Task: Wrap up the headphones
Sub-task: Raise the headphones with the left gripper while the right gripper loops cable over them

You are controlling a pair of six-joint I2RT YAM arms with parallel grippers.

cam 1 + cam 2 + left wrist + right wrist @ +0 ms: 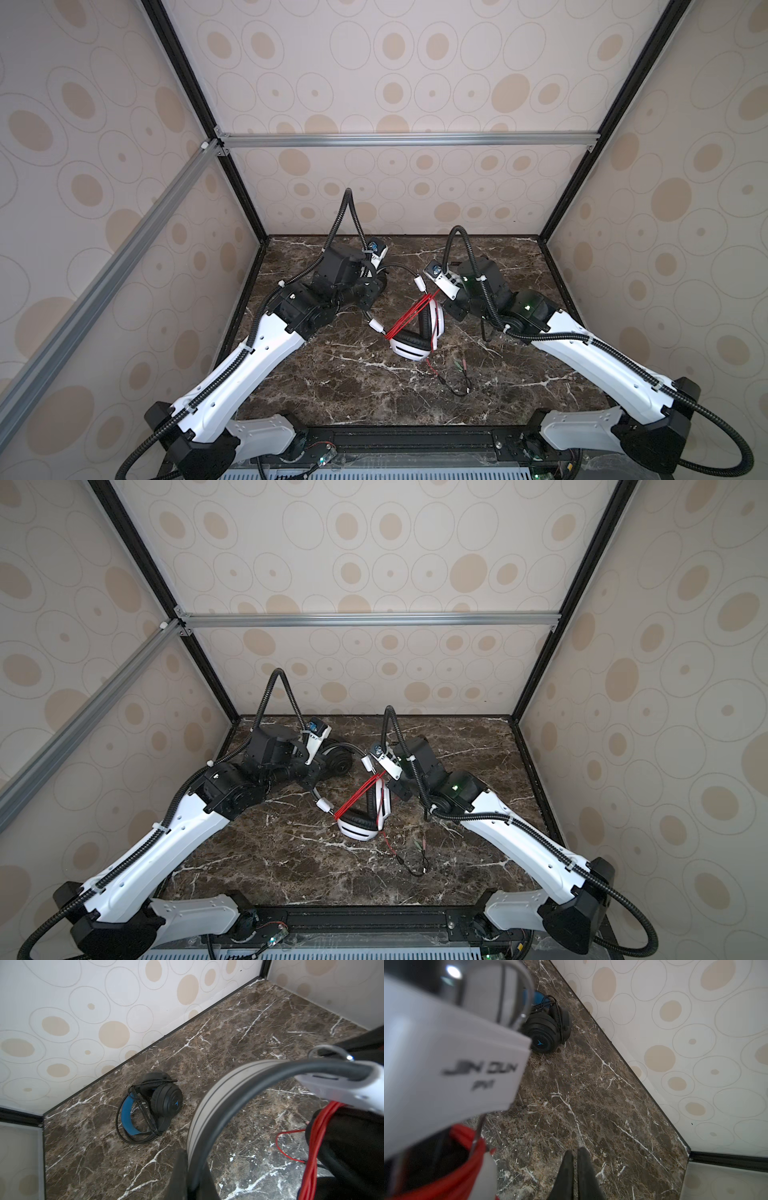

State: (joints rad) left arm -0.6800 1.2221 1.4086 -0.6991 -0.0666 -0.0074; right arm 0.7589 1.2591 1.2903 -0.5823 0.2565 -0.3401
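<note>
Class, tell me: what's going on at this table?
The left gripper is shut on the headband of the white headphones, whose red cord is wound across them, its plug end loose on the table. The right gripper is shut beside them, holding nothing visible. The black headphones lie at the back, cord already wrapped.

In both top views the left arm [270, 748] hides most of the black headphones [338, 764]. The white headphones [456, 1059] are blurred and edge-cut in the right wrist view; the plugs [461, 363] are too small to tell.
</note>
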